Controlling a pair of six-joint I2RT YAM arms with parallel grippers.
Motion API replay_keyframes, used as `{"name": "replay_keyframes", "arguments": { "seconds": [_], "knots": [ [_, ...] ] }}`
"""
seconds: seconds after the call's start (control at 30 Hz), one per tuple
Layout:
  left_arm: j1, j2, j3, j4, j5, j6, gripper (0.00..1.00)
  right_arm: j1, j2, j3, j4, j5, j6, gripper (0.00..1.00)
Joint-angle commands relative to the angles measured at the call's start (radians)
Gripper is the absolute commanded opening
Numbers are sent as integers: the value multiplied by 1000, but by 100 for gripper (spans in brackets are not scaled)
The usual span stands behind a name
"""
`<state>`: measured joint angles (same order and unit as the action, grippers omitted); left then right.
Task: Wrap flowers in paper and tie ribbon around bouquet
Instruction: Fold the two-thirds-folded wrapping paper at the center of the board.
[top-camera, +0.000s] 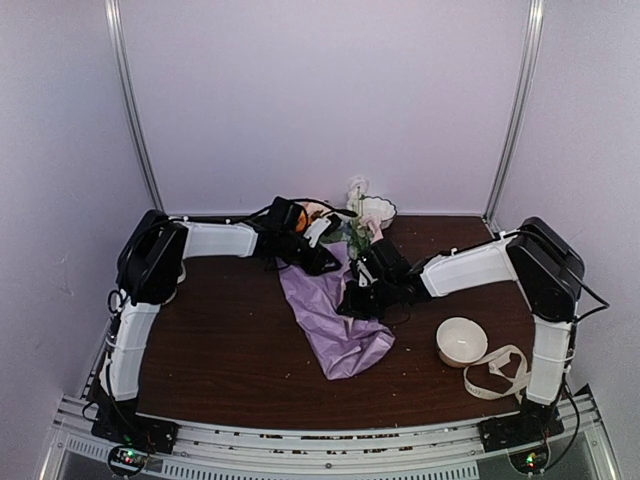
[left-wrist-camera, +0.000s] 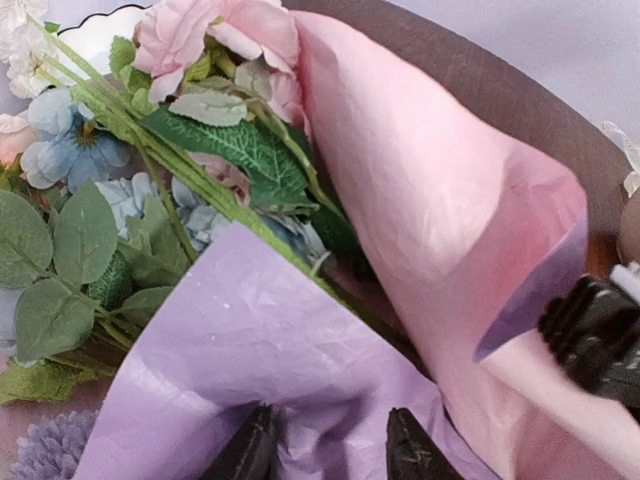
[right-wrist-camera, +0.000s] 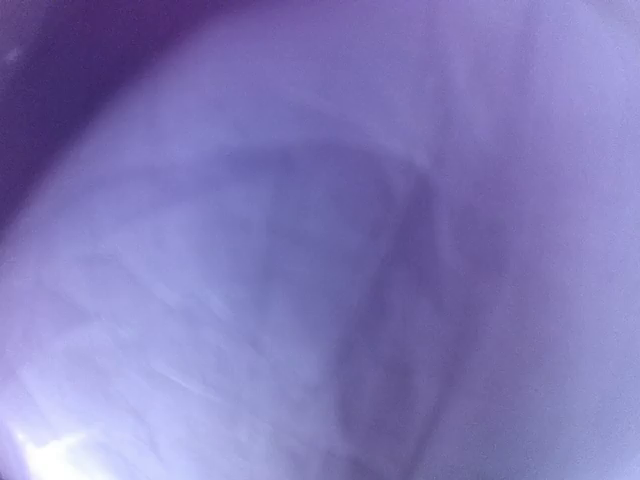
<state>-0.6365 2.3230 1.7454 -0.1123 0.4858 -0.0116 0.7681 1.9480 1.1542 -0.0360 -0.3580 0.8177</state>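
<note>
Top view: on the brown table (top-camera: 220, 330), the paper (top-camera: 335, 325) as a crumpled lilac strip running from the middle toward the near edge. At its far end, the flowers (top-camera: 355, 232), just in front of a scalloped dish (top-camera: 380, 210). Left gripper (top-camera: 322, 262) reaching in from the left, down at the paper's upper left edge, right beside the stems. Right gripper (top-camera: 358, 295) coming in from the right, touching the paper's right edge a little nearer the camera. Well apart, by the right arm's base, the ribbon (top-camera: 497, 372) in loose loops, touching a round white bowl (top-camera: 461, 341).

Left wrist view: left gripper (left-wrist-camera: 325, 458) partly spread, the two dark fingers (left-wrist-camera: 248, 455) clearly apart. Between and just beyond them, a lilac fold of the paper (left-wrist-camera: 440, 230), lying loose in the gap rather than pinched flat. Past that fold, the flowers (left-wrist-camera: 215, 150), stems slanting under the lilac flap, pink and blue blooms toward the scalloped dish (left-wrist-camera: 105, 30). To the right, the pink side of the sheet raised into a curved wall, its edge running into the black right gripper (left-wrist-camera: 595, 345), closed on it. Behind, a strip of table (left-wrist-camera: 500, 85).

Right wrist view: nothing but blurred lilac paper (right-wrist-camera: 320, 240) pressed close to the lens; fingers hidden.
</note>
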Motion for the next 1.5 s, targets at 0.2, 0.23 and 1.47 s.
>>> {"name": "replay_keyframes", "arguments": {
  "seconds": [0.2, 0.23, 1.47],
  "knots": [
    [67, -222, -80, 17, 54, -63, 46, 8, 48, 58, -140, 54, -42, 0],
    [82, -250, -117, 19, 27, -85, 46, 9, 47, 62, -151, 61, -47, 0],
    [108, 42, 58, -90, 2, -115, 48, 41, 191, 482, -208, -105, -162, 7]
  ]
}}
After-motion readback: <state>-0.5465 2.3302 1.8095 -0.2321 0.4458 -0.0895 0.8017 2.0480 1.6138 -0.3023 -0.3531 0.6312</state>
